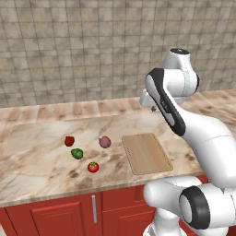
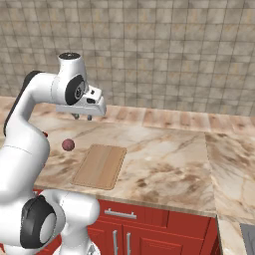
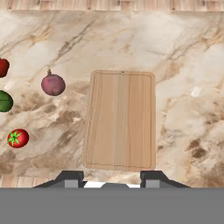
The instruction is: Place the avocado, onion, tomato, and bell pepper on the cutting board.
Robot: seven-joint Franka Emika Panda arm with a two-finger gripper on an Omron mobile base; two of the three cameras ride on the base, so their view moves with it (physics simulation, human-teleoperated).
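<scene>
While the gripper (image 3: 112,177) is hovering high above the counter (image 1: 41,159) with its fingers spread apart, the cutting board (image 3: 120,120) is lying bare; off its left side the onion (image 3: 53,84), tomato (image 3: 18,138), avocado (image 3: 4,101) and bell pepper (image 3: 3,68) are sitting apart on the marble.

wall (image 1: 69,50): grey-beige stone tiles, behind my counter
counter (image 2: 169,149): beige veined marble, wood-tone strip along the back edge
cabinets (image 1: 69,214): red doors below, metal bar handles (image 2: 119,214)
</scene>
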